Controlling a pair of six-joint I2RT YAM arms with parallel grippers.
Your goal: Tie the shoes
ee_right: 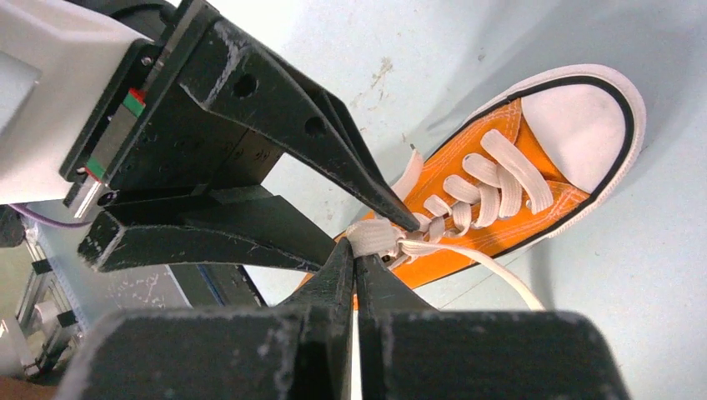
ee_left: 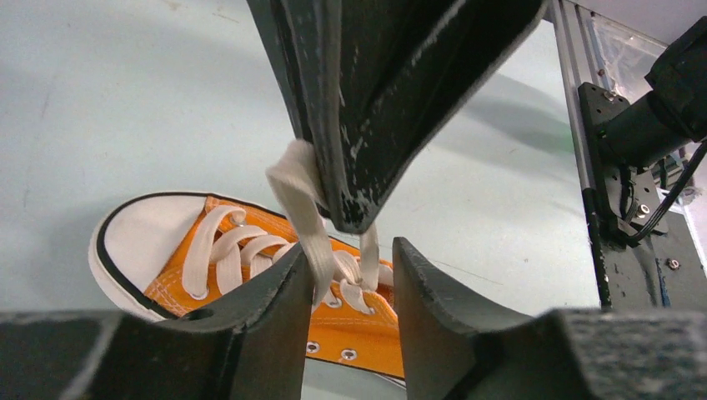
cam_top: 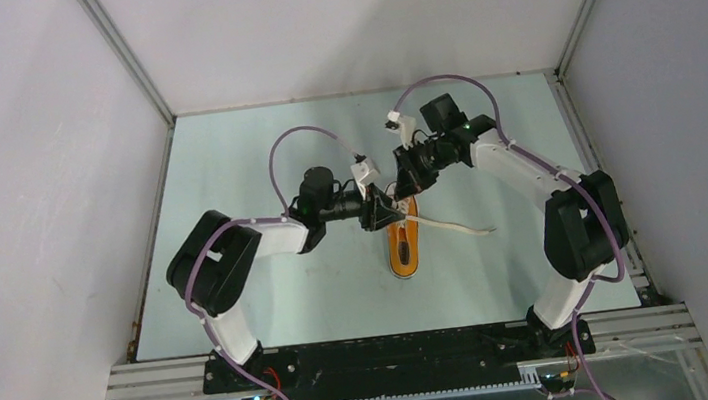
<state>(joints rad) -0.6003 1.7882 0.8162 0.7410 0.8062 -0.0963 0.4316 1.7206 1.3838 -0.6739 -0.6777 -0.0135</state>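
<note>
Right gripper is pinched together on a fold of white lace just above the orange sneaker, which lies mid-way across the table, heel toward the arm bases, while the left gripper stands apart astride that lace.

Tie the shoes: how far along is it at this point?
Done: the sneaker is laced up, but no knot or bow shows. In hand: the right gripper pinches a lace over the sneaker, with the left gripper open around it. Left: the knot and bow; a lace end trails loose beside the sneaker.
</note>
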